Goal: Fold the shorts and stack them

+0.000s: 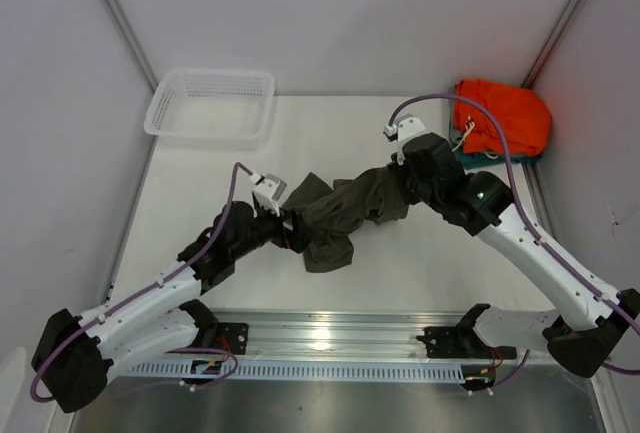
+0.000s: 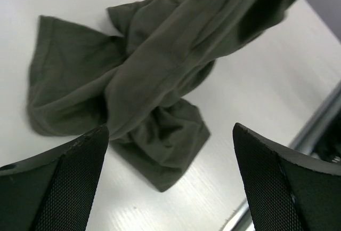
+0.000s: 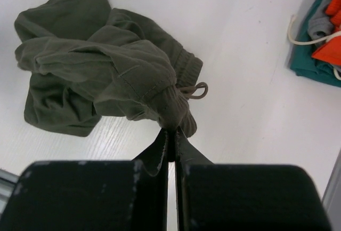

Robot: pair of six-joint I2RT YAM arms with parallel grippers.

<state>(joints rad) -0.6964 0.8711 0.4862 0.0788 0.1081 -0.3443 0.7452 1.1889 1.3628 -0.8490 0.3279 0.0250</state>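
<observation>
Single shorts point(image 1: 345, 211) bundle, lengthwise left-right, waist rightward.

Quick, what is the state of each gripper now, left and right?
Left gripper: open, holding nothing.
Right gripper: closed on the shorts, at the waist end.

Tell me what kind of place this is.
Likely a robot lab bench set up for folding practice: a white table boxed in by plain panels, two arms bolted to a metal rail, and olive shorts pinched in the right claw.
</observation>
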